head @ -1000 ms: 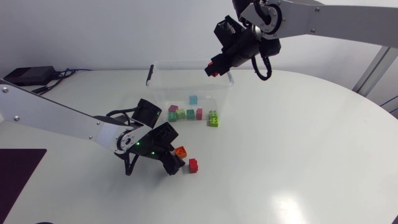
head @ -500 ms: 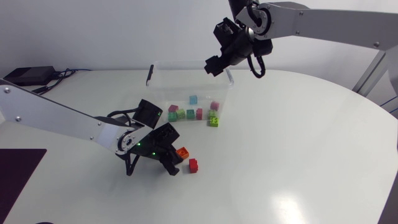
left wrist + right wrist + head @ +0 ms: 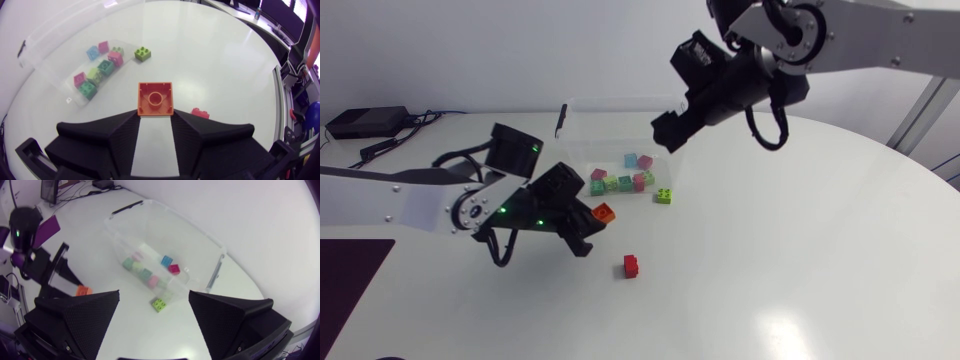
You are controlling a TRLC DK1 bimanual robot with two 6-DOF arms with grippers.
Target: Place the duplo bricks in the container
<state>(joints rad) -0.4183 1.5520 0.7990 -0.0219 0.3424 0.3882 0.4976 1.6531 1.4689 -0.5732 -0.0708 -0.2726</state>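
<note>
My left gripper [image 3: 592, 217] is shut on an orange duplo brick [image 3: 604, 211], held above the table in front of the clear container [image 3: 610, 125]. In the left wrist view the orange brick [image 3: 155, 98] sits studs-down between the fingertips of the gripper [image 3: 155, 112]. A red brick [image 3: 630, 265] lies on the table below it, and a lime brick [image 3: 663, 195] lies just outside the container's front corner. Several coloured bricks [image 3: 625, 183] lie inside. My right gripper [image 3: 670, 125] hangs open and empty above the container's right end, as the right wrist view shows [image 3: 154, 294].
A black handle clip [image 3: 560, 120] sits on the container's left end. A dark mat [image 3: 350, 270] lies at the table's left edge. The red brick [image 3: 200, 113] lies beside my left gripper's right finger. My left arm [image 3: 30, 240] shows to the left of the container [image 3: 130, 227].
My left gripper shut on the orange brick and lifted it off the table. My right gripper opened over the container, let a red brick fall in, and shifted slightly right.
</note>
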